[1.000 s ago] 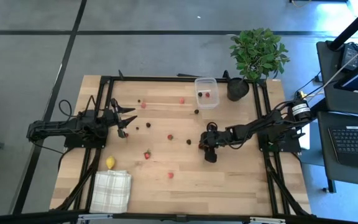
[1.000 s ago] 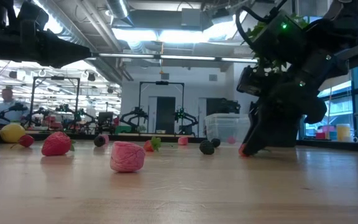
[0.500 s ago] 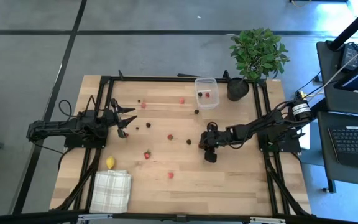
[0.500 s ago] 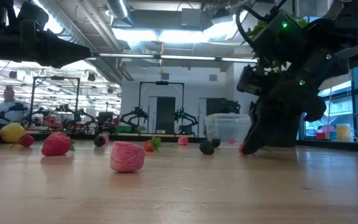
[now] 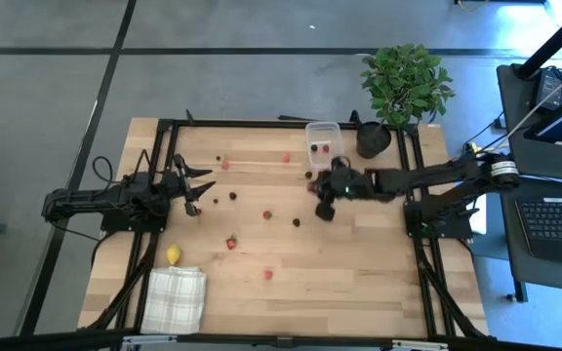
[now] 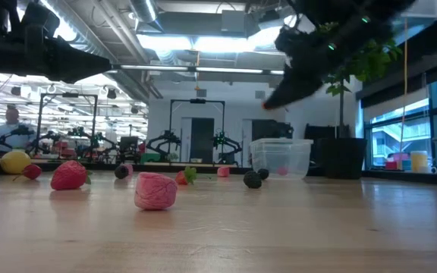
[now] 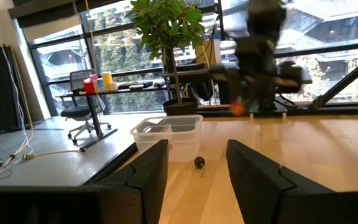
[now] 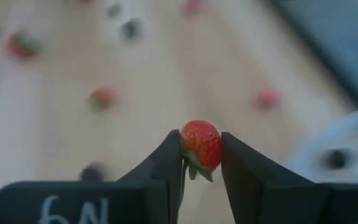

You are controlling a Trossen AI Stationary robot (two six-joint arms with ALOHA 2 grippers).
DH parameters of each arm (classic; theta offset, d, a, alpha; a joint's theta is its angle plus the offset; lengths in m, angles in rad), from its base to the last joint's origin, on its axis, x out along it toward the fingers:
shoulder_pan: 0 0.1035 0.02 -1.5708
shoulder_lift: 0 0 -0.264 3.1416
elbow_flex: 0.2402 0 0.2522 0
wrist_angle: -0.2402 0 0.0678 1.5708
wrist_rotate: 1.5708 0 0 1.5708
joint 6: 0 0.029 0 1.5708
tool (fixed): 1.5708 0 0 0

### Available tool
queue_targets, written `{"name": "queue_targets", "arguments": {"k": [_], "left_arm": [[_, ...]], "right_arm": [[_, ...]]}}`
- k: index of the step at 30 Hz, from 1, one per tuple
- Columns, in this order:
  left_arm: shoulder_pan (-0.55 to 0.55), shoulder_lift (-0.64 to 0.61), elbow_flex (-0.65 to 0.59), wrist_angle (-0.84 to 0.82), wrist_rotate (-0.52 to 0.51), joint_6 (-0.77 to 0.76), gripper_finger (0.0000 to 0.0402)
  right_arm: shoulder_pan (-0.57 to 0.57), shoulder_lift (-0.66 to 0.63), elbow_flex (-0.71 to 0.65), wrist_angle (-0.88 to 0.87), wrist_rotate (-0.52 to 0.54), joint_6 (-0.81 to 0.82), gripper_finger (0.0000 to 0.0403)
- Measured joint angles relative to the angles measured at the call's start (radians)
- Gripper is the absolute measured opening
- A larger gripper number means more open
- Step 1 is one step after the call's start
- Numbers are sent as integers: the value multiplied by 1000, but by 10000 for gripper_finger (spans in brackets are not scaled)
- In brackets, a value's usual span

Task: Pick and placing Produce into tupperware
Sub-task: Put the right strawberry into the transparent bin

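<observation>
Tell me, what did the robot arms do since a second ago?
The right gripper was down at the table in the middle; now it has lifted up and swung toward the tupperware, with a red strawberry pinched between its fingers. The left gripper stayed where it was, open, and so did the other fruit, the lemon and the checked cloth.

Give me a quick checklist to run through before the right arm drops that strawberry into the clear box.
1. Grip: right gripper shut on the strawberry, pinched between both fingers: ok.
2. Lift: berry is raised off the table in the low view: ok.
3. Position: gripper is beside the tupperware, not over it: not ok.
4. Box: upright, open, a few pieces inside: ok.
5. Path: dark berry on the table near the box, below the carry height: ok.
6. Left gripper: parked far left, open: ok.
</observation>
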State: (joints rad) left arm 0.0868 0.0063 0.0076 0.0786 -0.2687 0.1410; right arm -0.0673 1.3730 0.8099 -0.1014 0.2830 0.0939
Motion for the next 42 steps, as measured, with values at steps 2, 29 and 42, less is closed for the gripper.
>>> {"name": "queue_targets", "arguments": {"k": [2,29,42], "left_arm": [[0,0,0,0,0,0,157],[0,0,0,-20,-2,1,157],[0,0,0,-20,-2,1,157]], "right_arm": [[-55,-3,71,-64,13,-6,95],[-520,265,412,-524,-207,-10,95],[-520,457,412,-492,-206,-22,95]]}}
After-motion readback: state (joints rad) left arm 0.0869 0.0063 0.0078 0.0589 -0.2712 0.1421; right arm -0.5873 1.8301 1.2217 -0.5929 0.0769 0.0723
